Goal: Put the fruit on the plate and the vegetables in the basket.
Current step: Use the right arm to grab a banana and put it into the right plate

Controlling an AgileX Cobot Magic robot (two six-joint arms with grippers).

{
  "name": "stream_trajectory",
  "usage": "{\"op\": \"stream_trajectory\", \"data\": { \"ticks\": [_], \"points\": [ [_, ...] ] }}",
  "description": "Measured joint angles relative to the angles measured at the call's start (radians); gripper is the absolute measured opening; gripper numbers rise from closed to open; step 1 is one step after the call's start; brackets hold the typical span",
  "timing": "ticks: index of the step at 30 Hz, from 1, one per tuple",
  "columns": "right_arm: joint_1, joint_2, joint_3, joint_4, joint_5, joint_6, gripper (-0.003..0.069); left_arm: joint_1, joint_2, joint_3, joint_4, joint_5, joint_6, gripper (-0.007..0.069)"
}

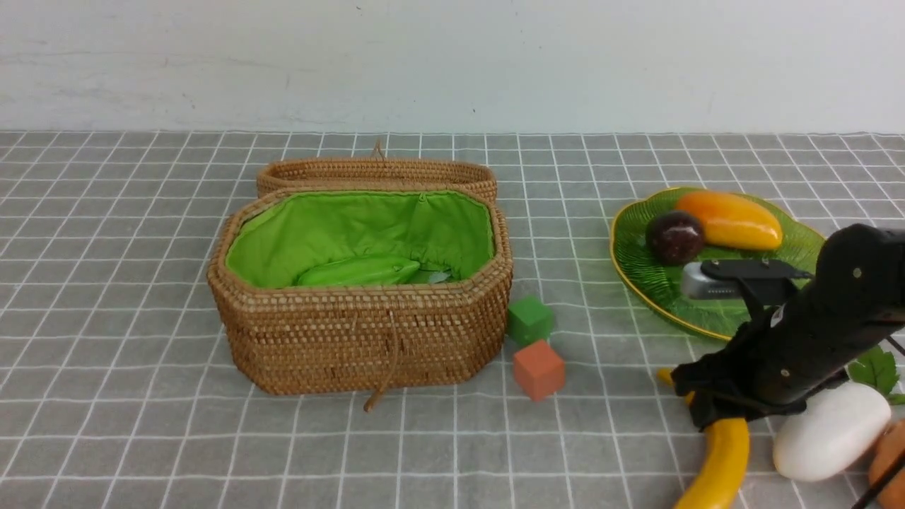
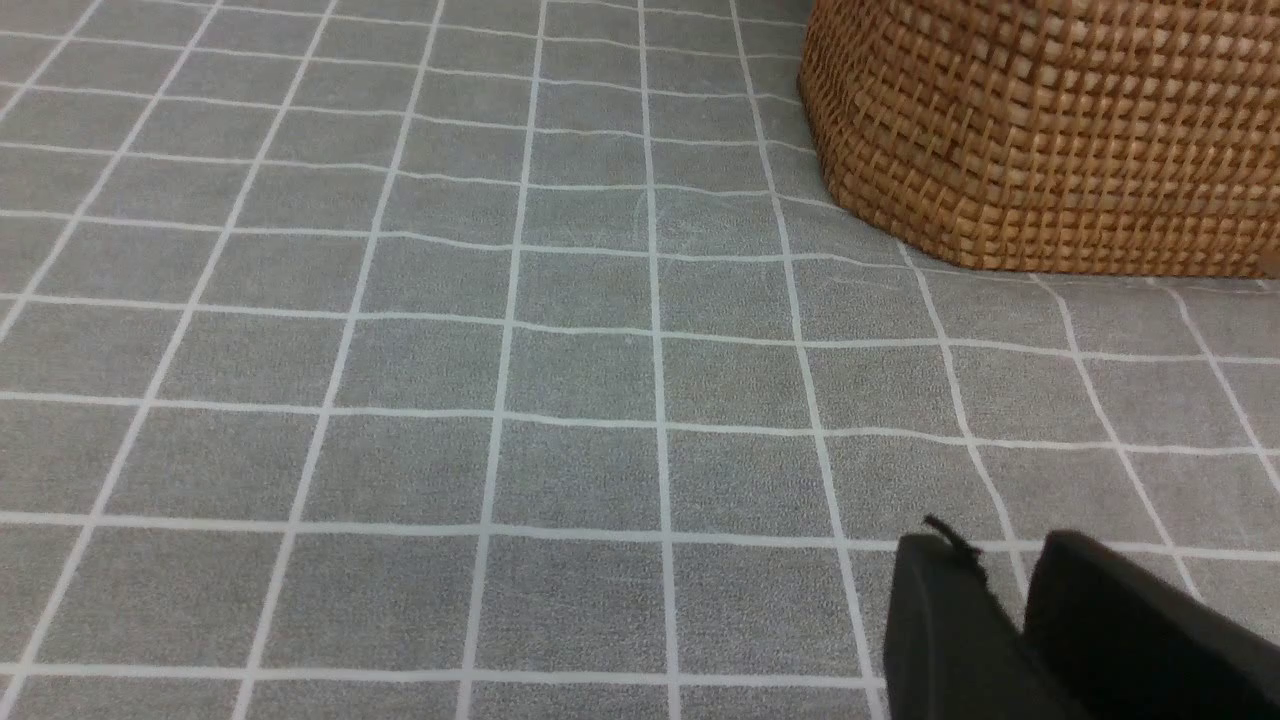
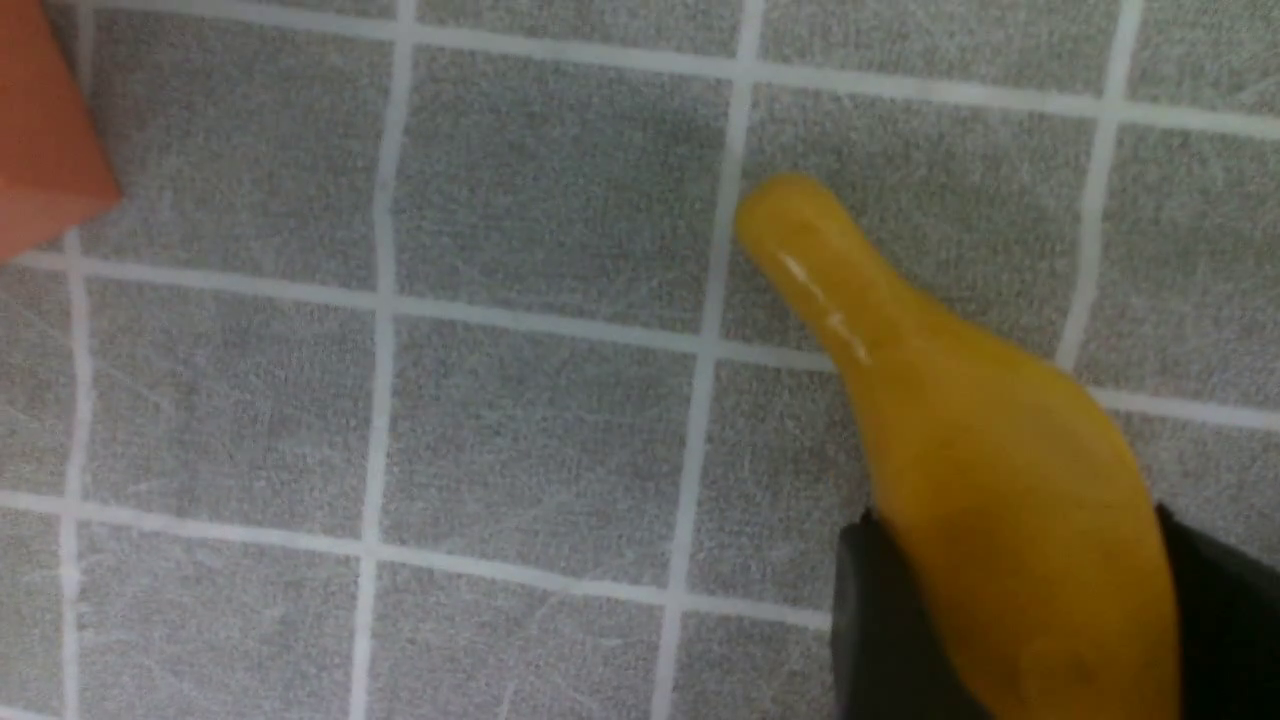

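The yellow banana lies on the cloth at the front right. My right gripper is down over its upper part, one black finger pressed against each side. On the green plate lie the orange mango and the dark mangosteen. The open wicker basket holds a light green gourd. A white radish and a brown potato lie beside the banana. My left gripper hangs over bare cloth near the basket's corner, fingers close together and empty; the front view does not show it.
A green cube and an orange cube sit between the basket and the banana. The basket's lid lies open behind it. The right arm crosses the plate's near edge in the front view.
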Motion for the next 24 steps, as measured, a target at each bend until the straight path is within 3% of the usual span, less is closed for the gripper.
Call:
{"op": "stream_trajectory", "data": {
  "ticks": [7,12,16,24],
  "points": [
    [0.000,-0.077,-0.083,0.051,0.120,0.033,0.0309,0.000,0.000,0.000,0.000,0.000,0.000,0.0137],
    [-0.086,-0.162,-0.216,0.055,0.126,0.093,0.0309,0.000,0.000,0.000,0.000,0.000,0.000,0.0143],
    [-0.220,-0.136,-0.268,0.027,-0.001,0.139,0.0309,0.000,0.000,0.000,0.000,0.000,0.000,0.0143],
    [-0.306,0.025,-0.268,0.148,-0.158,0.217,0.0309,0.000,0.000,0.000,0.000,0.000,0.000,0.0144]
  ]
}}
